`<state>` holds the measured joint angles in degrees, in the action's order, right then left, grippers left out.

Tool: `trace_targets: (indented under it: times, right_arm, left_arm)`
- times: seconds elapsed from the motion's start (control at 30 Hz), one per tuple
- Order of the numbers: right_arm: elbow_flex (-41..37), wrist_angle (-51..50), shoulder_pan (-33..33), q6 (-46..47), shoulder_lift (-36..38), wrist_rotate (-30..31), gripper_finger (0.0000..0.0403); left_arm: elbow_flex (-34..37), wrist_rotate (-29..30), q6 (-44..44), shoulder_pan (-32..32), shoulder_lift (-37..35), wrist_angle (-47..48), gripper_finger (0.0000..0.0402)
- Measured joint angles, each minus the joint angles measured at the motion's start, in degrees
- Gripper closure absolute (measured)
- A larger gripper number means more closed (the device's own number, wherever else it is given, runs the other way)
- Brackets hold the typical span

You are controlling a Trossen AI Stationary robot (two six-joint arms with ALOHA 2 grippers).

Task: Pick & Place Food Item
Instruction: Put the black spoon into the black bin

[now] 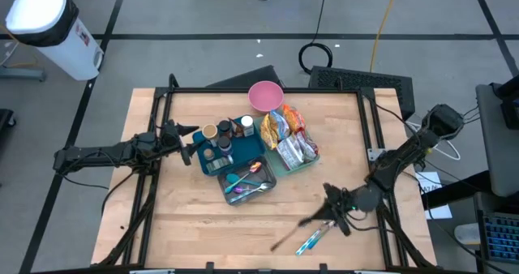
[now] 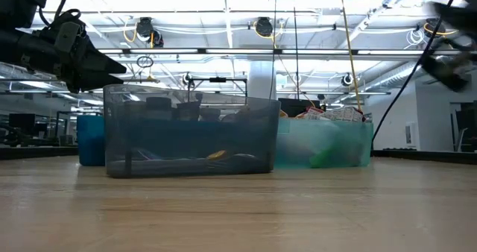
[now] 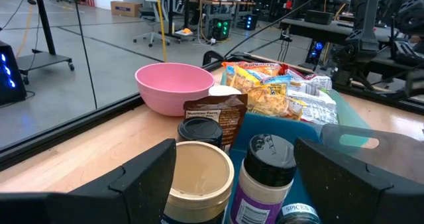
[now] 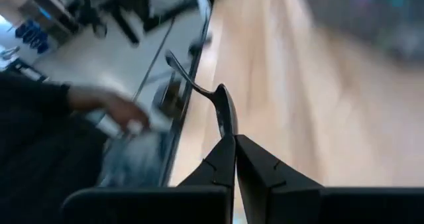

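Note:
Snack packets [image 1: 289, 136] lie in a teal bin [image 1: 308, 162] at the table's middle, next to a pink bowl [image 1: 265, 96]. Jars [image 3: 199, 177] stand in a blue bin [image 1: 209, 164]. My left gripper [image 1: 188, 147] is open at the jars' left; in its wrist view its fingers [image 3: 149, 177] stand on either side of the jars, touching none. My right gripper [image 1: 334, 212], near the table's right front, is shut on a dark thin utensil [image 1: 293, 230]. My right gripper pinches the dark utensil by its wider end [image 4: 226, 126] between the tips of its two fingers. The utensil runs on past the fingertips, along them, and its thin curved end [image 4: 173, 61] sticks out free, toward the table's near left.
A grey bin [image 1: 246, 181] with coloured utensils stands in front of the blue bin. A blue and white stick-like thing [image 1: 311, 240] lies on the table by the dark utensil. Black frame rails [image 1: 377, 132] run along the table's sides. Bare wood shows at the front left.

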<state>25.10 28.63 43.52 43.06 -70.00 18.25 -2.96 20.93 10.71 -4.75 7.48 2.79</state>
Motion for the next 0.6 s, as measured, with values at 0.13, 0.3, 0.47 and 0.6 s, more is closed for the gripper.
trace_targets:
  times: [0.13,0.3,0.47,0.6]
  right_arm:
    - [0.0,6.79,-7.19,-10.93,0.0,-0.2,0.0403]
    - [0.43,11.62,-15.38,-19.14,-0.06,3.08,0.0403]
    - [4.04,11.52,-21.6,-25.24,-2.74,9.43,0.0402]
    - [9.09,11.49,-24.59,-30.93,-7.5,9.19,0.0402]
  left_arm:
    - [-0.01,0.0,-0.01,0.02,-0.02,0.0,0.0094]
    - [-0.02,0.0,-0.01,-0.01,-0.02,0.0,0.0094]
    - [0.0,0.0,-0.01,0.0,0.0,0.0,0.0094]
    - [0.0,0.0,-0.02,0.01,0.0,0.0,0.0094]
